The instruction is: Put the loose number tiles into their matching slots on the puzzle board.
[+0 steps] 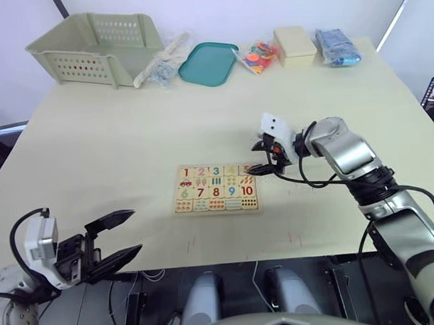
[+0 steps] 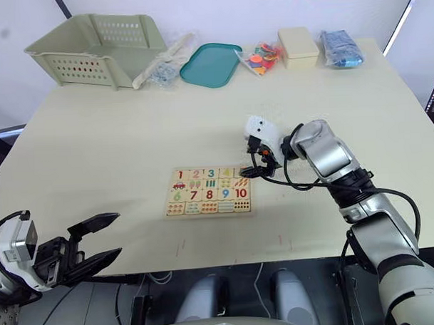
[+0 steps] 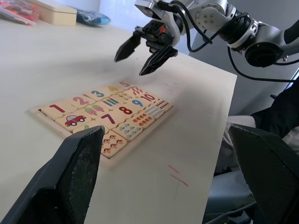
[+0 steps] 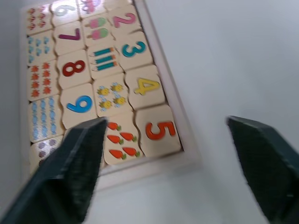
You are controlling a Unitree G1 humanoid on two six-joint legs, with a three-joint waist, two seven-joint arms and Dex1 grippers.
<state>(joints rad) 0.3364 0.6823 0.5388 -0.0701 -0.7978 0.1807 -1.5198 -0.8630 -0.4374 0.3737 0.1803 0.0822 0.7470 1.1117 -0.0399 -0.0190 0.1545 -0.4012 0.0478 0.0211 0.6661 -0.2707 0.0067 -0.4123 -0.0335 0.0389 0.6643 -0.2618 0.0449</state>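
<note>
**All five tiles seated, right gripper just off the board's corner**

The board lies flat near the middle of the table, with its long side running left to right in front of the robot. The top row reads 1, 2, 3, 4, 5, and each tile sits inside the frame. In the right wrist view the 5 tile fills the last slot at the right end, next to the 4 tile. I see no loose tile on the table beside the board.

The right gripper hovers just above and beside the board's far right corner, close to the 5 tile. Its fingers are spread apart and they hold nothing. The board lies to the left of this gripper and a little nearer to the robot.

The left gripper hangs at the near left edge of the table, well apart from the board, also spread and empty. So the right arm is clearly the nearer one.

In my judgement the task looks finished, or nearly so. If the 5 tile needs a last press, the right gripper would only need a short move down and to the left. I cannot tell from these views whether that tile lies fully flush.
</note>
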